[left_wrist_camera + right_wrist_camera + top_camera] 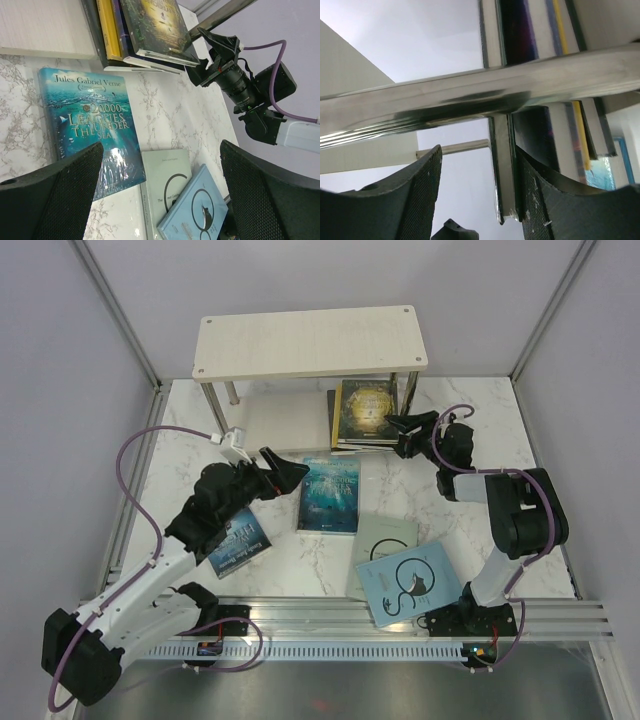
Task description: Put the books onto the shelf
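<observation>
The shelf (310, 340) stands at the back of the table, and a stack of books (365, 412) lies beneath it. My right gripper (398, 435) is at the stack's right edge. In the right wrist view it (479, 155) is open, with the top book's edge (504, 170) against the right finger and a gap on the left. A teal book (330, 495), a grey book (385, 538) and a pale blue book (410, 582) lie flat on the table. My left gripper (285, 468) hangs open and empty just left of the teal book (90, 125).
A further blue book (240, 545) lies partly under my left arm. A silver shelf leg (470, 100) crosses close in front of the right fingers. The pale blue book (195, 210) overlaps the grey book (165, 180). Walls close the table in.
</observation>
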Action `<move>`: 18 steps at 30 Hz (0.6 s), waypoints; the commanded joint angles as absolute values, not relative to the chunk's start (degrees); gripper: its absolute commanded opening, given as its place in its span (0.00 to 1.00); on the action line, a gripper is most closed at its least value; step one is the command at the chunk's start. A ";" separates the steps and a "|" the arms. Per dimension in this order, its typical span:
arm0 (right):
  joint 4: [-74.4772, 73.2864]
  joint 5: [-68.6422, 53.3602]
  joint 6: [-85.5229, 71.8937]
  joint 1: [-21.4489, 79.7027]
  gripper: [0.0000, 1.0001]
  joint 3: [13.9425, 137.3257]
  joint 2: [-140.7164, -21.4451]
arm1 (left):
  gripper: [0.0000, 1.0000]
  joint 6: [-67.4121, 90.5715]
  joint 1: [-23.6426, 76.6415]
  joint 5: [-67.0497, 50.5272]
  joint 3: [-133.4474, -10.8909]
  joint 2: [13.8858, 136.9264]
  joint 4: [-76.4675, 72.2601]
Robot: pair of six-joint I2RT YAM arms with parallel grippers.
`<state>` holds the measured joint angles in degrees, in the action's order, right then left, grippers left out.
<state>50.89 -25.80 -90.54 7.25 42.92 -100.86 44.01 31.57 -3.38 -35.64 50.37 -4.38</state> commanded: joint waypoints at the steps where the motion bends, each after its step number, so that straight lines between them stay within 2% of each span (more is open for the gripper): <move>1: 50.11 -30.66 -91.50 6.24 0.62 44.47 -98.26 | 0.98 41.92 31.38 -4.48 -36.65 50.89 -5.19; 7: 35.36 -34.36 -86.32 5.89 0.63 46.66 -96.33 | 0.98 42.10 31.38 -4.66 -36.74 51.59 -4.92; 18: 25.15 -37.18 -80.69 5.10 0.62 48.25 -95.19 | 0.98 42.10 31.38 -5.01 -37.00 52.38 -4.48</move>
